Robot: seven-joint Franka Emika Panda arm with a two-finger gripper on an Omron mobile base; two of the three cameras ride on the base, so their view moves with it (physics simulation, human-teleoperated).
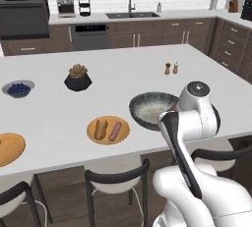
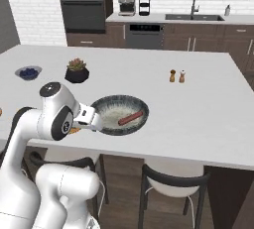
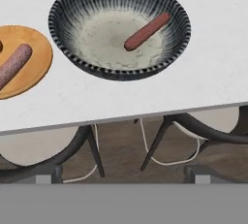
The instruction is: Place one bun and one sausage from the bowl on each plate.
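In the left base view, the white desk point(image 1: 123, 69) spreads across the middle of the frame. At centre left on it stands a black succulent pot point(image 1: 78, 79), with a small bowl of blue berries point(image 1: 18, 89) further left and two small shakers point(image 1: 171, 68) at upper right of centre. The bowl point(image 1: 147, 108) sits right of centre near the desk's front edge, partly covered by the robot's white arm, which fills the lower right. Just left of it lies a plate point(image 1: 108, 130) carrying a bun point(image 1: 101, 128) and a sausage point(image 1: 115, 131) side by side. A second plate point(image 1: 9, 148) is cut off by the left edge. Stools point(image 1: 115, 179) stand below the desk edge.

In the right base view, the bowl point(image 2: 120, 114) lies at centre, with one sausage point(image 2: 130, 118) lying slanted inside. The arm's elbow covers the area to its left. The pot point(image 2: 77, 71) and the berries point(image 2: 28, 72) are at upper left.

In the hand view, the bowl point(image 3: 119, 26) fills the upper middle, its sausage point(image 3: 147, 31) lying diagonally right of centre. A plate point(image 3: 26, 60) at the left edge holds another sausage point(image 3: 14, 64). The gripper's fingers show at the bottom edge; it stands wide open and holds nothing, looking at the bowl from over the desk's front edge, well apart from the sausage.
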